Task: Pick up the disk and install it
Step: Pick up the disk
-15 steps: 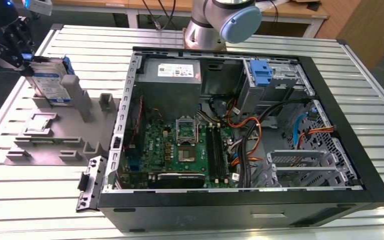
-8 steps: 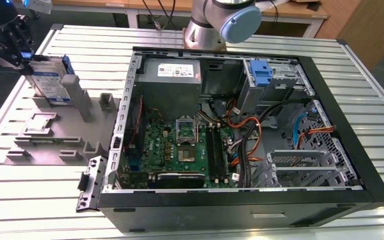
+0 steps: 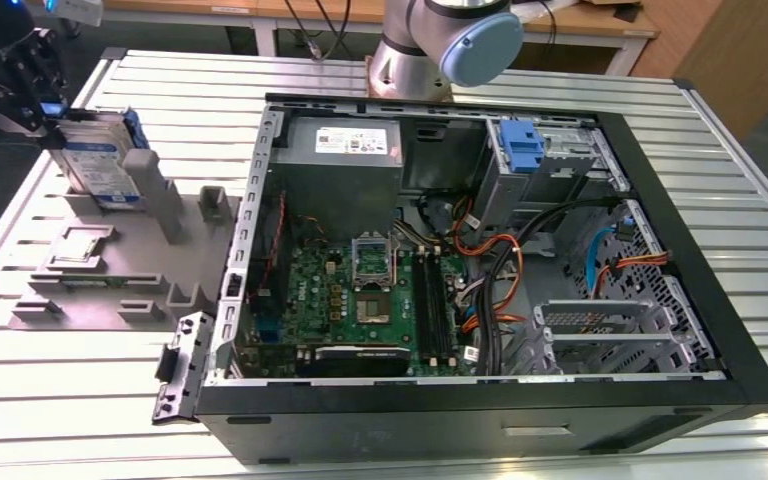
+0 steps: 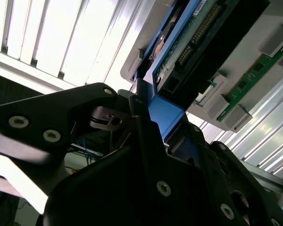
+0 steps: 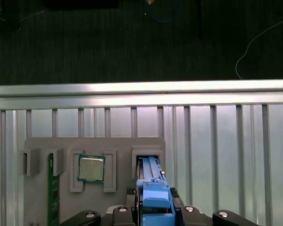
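Over at the exterior view's left, the gripper (image 3: 48, 118) is reaching down onto the disk (image 3: 101, 165), which is standing on edge in a slot of the grey holder (image 3: 104, 290) on the slatted table (image 3: 64, 400), well apart from the open computer case (image 3: 744, 330). In both wrist views the jaws are sitting narrow, pinching the disk's blue rail (image 4: 164, 115) from either side, so I am taking it that the grasp is made. In the first wrist view the disk (image 5: 153, 179) is running down from the gripper into its slot, with a processor chip (image 5: 90, 168) and a memory stick (image 5: 50, 188) lying in neighbouring pockets of the same holder. Whether the lower edge is clearing the slot yet, I cannot tell. So the picking up is only beginning, and the installing is all left to do: the drive cage with its blue bracket (image 3: 524, 150) inside the case is waiting without the disk.
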Controlling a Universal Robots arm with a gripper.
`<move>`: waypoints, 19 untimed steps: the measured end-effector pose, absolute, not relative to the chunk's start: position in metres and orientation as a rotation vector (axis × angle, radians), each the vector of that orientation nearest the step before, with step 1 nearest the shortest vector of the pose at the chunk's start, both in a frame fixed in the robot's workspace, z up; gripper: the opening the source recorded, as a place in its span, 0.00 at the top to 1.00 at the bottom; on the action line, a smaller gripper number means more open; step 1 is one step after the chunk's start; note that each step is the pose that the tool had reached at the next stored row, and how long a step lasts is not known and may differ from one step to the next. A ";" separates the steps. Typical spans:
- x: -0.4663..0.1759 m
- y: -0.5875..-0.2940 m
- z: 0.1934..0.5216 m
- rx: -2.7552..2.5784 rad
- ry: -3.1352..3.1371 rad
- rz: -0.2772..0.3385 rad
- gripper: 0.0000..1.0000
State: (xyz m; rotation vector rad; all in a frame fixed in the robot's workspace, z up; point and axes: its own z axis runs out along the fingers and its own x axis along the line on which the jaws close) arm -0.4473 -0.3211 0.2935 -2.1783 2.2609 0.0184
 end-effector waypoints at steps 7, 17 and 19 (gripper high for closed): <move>-0.447 -0.321 0.298 -2.178 2.261 0.018 0.63; -0.447 -0.321 0.298 -2.179 2.261 0.019 0.63; -0.447 -0.321 0.297 -2.178 2.261 0.018 0.63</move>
